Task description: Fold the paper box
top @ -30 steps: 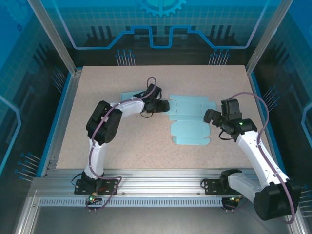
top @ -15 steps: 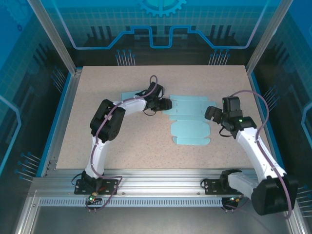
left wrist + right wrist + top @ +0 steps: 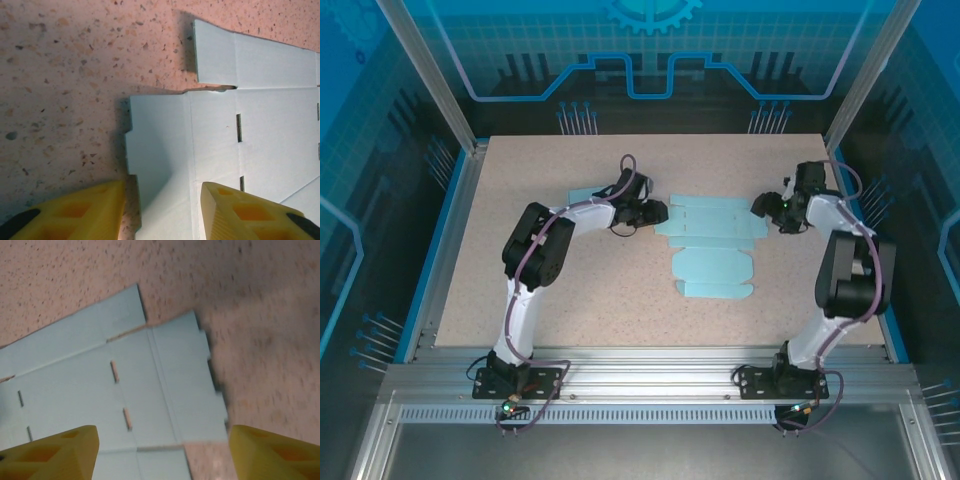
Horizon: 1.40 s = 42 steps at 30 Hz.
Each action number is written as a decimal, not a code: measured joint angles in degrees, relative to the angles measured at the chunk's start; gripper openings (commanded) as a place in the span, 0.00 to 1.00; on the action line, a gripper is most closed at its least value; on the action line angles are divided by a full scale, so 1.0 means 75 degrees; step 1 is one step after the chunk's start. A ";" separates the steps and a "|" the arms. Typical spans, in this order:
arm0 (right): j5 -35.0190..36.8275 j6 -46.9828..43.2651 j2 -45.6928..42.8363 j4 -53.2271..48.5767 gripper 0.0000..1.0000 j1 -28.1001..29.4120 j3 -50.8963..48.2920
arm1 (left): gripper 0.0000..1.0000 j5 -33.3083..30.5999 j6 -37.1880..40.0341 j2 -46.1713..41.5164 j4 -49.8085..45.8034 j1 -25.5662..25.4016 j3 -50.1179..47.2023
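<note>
Swung the right gripper (image 3: 762, 205) back to the right flap (image 3: 185, 385) of the box (image 3: 712, 245), spread wide over it. Narrowed the left gripper (image 3: 658, 213), parted astride the left flap (image 3: 155, 145). Flat on the table (image 3: 620, 320), unfolded; seemingly set for raising both flaps.

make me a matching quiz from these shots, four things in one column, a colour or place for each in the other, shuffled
Things:
1. paper box
2. table
3. left end effector
4. right end effector

Colour or place:
A. speckled beige
B. at the box's right end
C. light blue, lying flat
D. at the box's left end

Pairs: 1-C, 2-A, 3-D, 4-B
</note>
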 measured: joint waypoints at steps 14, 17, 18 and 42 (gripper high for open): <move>-0.0070 -0.0571 0.1967 -0.0836 0.53 -0.0242 0.1542 | 0.32 0.0052 -0.0026 0.0000 0.0114 0.0064 -0.0111; -0.0536 -0.0667 0.2005 -0.0842 0.51 -0.0280 0.1553 | 0.28 0.0052 -0.0023 0.0000 0.0099 0.0064 -0.0111; -0.0772 -0.0699 0.2020 -0.0851 0.51 -0.0283 0.1553 | 0.28 0.0055 -0.0038 0.0000 0.0096 0.0064 -0.0111; -0.2786 -0.1463 0.2136 -0.0982 0.00 -0.0551 0.1547 | 0.27 0.0085 -0.0052 0.0017 0.0055 0.0114 -0.0117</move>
